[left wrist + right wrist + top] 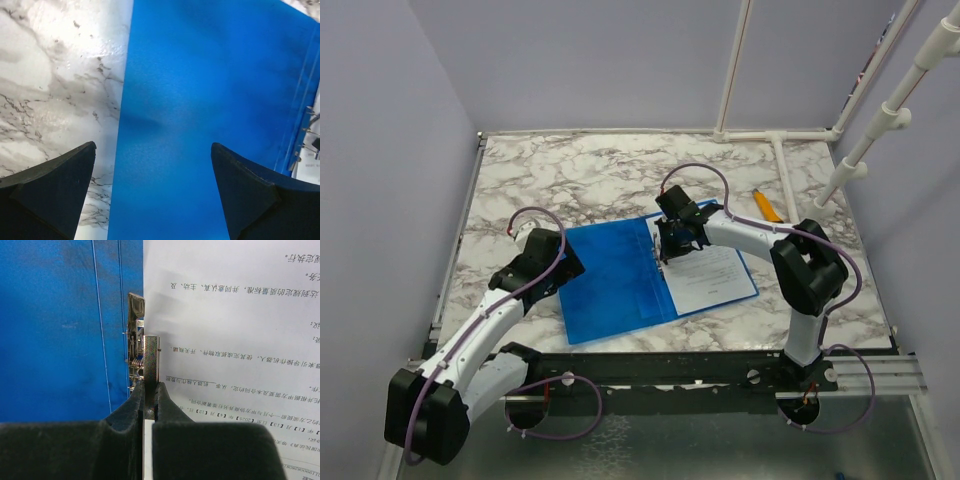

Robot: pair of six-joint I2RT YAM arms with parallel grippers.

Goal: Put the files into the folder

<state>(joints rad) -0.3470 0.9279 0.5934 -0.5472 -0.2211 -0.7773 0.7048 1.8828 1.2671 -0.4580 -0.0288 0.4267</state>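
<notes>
1. The folder (610, 285) lies open and flat on the marble table (580, 170). Its left cover is bare, and the files (712, 275) rest text-up on its right half, so the sheets are already between the covers.
2. The right gripper (150, 390) is clenched on the upright lever of the metal clip (136, 335) at the spine, with the thin tab pinched between both fingers. It is probably held this way to work the clamp over the sheets' left edge.
3. In the right wrist view the paper's edge runs just beside the clip. Whether it sits under the clamping bar cannot be told.
4. The left gripper (152, 147) hangs released with its jaws wide, straddling the outer edge of the bare cover. One finger is above marble and the other above blue plastic. It grasps nothing, and the spot seems suited to steadying the cover or flipping it shut.
5. An orange-yellow, pen-like tool (765, 205) lies on the table beyond the folder's far right corner. It is apart from the sheets but close beside the right forearm, and looks like no hindrance.
6. White pipes (800, 131) run along the table's far edge and up the right side, away from the work.
7. The main obstacle is the right arm itself. It reaches across the upper part of the files, and its gripper at the spine sits where the left cover would swing on closing, so it would need to let go and clear out first.
</notes>
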